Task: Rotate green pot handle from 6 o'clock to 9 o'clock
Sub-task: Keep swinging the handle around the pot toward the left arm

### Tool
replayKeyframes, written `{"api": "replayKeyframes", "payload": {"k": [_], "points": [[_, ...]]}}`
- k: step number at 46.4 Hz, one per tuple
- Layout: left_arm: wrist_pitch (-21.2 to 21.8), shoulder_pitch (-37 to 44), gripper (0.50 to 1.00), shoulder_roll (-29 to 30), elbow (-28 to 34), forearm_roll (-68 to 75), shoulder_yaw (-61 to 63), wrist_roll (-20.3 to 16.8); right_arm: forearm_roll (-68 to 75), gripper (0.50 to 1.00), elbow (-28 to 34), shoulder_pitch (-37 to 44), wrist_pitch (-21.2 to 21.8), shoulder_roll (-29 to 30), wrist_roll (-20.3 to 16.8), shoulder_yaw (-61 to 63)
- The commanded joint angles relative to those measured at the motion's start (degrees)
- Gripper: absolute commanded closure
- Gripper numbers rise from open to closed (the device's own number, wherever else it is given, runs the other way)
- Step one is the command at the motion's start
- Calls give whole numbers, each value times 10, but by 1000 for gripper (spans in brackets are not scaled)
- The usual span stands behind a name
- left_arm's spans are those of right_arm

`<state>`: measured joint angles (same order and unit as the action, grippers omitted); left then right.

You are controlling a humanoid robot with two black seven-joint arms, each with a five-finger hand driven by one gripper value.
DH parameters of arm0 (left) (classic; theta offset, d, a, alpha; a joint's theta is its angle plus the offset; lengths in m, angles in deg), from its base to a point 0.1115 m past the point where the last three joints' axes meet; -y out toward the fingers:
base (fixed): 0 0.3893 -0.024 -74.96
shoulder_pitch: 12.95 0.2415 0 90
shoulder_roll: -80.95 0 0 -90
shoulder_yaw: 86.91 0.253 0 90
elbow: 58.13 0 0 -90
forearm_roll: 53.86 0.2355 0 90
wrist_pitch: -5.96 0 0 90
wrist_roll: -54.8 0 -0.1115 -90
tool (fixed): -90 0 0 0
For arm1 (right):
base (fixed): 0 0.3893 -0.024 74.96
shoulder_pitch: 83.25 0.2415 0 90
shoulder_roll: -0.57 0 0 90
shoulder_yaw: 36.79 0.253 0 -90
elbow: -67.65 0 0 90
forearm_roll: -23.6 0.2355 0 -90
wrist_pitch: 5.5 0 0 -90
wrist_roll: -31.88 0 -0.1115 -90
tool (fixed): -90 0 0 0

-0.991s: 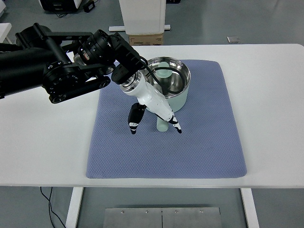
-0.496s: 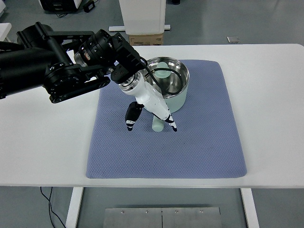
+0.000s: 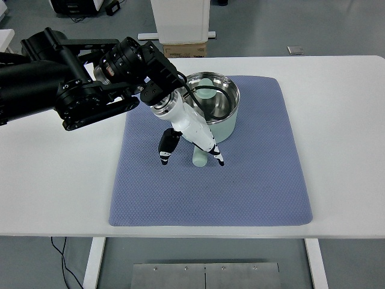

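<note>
A pale green pot [image 3: 224, 125] with a shiny steel inside stands on the blue mat [image 3: 258, 174], toward its back. Its green handle [image 3: 198, 159] sticks out toward the front edge, angled slightly left of straight down. My left arm reaches in from the left. Its white hand [image 3: 192, 160] hangs over the handle with its fingers spread. The long fingers [image 3: 215, 156] lie along the handle's right side, and the thumb [image 3: 165, 152] hangs apart to the left. The hand covers most of the handle's length. My right arm is out of sight.
The mat lies on a white table [image 3: 343, 120]. Behind the table's far edge are a cardboard box [image 3: 184, 50] and a white column [image 3: 180, 18]. My bulky black left arm [image 3: 72, 84] covers the table's back left.
Over the last second the hand slid a little left and back, and the handle's tip swung slightly left with it. In the last half second almost nothing moved.
</note>
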<state>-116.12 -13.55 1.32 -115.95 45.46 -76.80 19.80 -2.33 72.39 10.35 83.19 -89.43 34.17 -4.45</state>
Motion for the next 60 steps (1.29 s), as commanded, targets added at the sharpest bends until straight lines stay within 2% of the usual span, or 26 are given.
{"api": "replayKeyframes", "payload": {"k": [1, 60], "points": [[0, -1, 500, 0, 0, 0, 0, 0, 0, 500, 0, 0, 0, 0, 0, 0], [-2, -12, 500, 66, -66, 14, 4, 0, 0, 500, 0, 0, 0, 0, 0, 0]]}}
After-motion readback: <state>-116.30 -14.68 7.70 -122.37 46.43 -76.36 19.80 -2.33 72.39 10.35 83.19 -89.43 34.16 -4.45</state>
